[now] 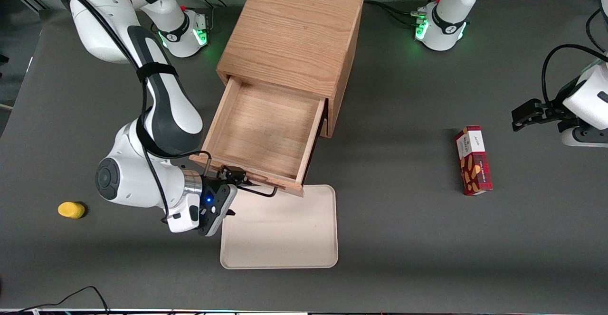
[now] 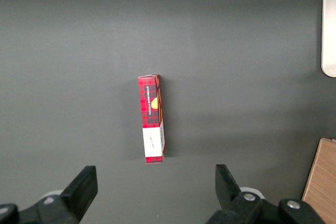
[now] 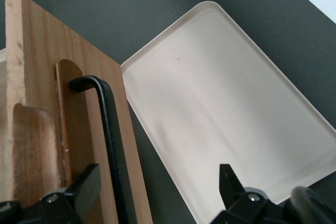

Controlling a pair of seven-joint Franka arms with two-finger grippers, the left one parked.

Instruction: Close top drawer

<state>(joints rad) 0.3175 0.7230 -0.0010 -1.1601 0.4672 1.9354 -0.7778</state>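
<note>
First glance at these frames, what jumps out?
The oak cabinet mid-table, with its top drawer pulled wide open and bare inside. The right arm's tool sits at the drawer front, open fingers straddling the black wire handle, just above a pale tray. Small colour accents: a red snack box toward the parked arm's end, a yellow object toward the working arm's.

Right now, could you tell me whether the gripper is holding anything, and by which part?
Nothing is held. The gripper is open at the top drawer front, its fingers straddling the black handle without clamping it.
</note>
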